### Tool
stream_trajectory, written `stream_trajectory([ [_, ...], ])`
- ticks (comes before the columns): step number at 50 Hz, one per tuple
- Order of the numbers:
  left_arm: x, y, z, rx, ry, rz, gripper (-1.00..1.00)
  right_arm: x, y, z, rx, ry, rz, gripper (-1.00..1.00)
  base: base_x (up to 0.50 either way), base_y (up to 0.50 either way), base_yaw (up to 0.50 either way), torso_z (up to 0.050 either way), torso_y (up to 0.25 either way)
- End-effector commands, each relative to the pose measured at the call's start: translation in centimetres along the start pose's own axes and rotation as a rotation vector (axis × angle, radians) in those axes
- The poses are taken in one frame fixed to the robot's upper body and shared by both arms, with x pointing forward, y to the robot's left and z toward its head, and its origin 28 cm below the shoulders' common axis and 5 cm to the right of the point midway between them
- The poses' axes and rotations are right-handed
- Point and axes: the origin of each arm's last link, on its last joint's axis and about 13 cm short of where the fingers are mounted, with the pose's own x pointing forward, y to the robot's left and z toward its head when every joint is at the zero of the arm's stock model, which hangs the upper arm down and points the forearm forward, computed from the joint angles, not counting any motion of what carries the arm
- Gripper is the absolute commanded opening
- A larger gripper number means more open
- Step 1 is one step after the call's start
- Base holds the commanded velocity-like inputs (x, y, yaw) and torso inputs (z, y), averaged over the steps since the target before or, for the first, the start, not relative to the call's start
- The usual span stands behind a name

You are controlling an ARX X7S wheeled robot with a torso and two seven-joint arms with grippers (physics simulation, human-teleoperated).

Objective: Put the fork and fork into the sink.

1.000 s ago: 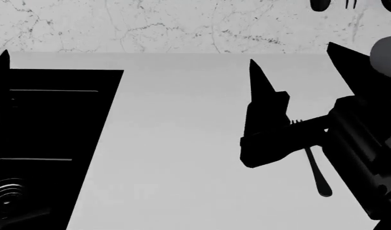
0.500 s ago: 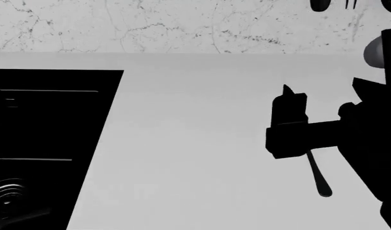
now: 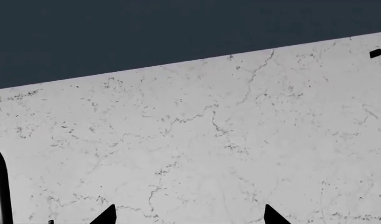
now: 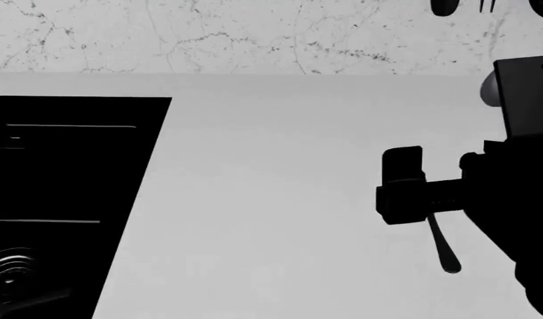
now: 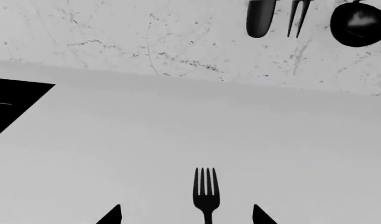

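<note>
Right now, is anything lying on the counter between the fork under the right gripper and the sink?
No. In the head view the counter between the fork and the sink is bare.

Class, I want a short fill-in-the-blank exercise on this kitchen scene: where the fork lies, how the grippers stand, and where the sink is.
1. The fork lies on the ____, not in the sink.
2. In the right wrist view, the fork's tines sit between the two fingertips of the right gripper, whose jaws are ____.
3. In the head view, the sink is at the ____ side of the picture.
4. The fork has ____ tines.

Missing words: counter; open; left; four
</note>
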Motion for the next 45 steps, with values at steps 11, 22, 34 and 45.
stream_trajectory([
  [11,-4.2,-3.3,-6.8,-0.062,0.329,-0.12,1.0,2.1,-1.4,-0.9,0.063,0.083,-0.056,1.0,-0.02,-0.01,0.0,-0.017,0.0],
  [22,-4.2,-3.3,-7.1,-0.056,0.335,-0.117,1.0,4.0,-1.9,-2.0,0.071,0.12,-0.043,1.0,-0.02,-0.01,0.0,-0.017,0.0],
  [34,-4.2,-3.2,-7.4,-0.057,0.343,-0.114,1.0,5.7,-2.2,-3.6,0.08,0.155,-0.028,1.0,-0.02,-0.01,0.0,-0.017,0.0],
  [45,-4.2,-3.2,-7.7,-0.058,0.348,-0.114,1.0,6.4,-2.3,-5.4,0.095,0.192,-0.028,1.0,-0.02,-0.01,0.0,-0.017,0.0],
])
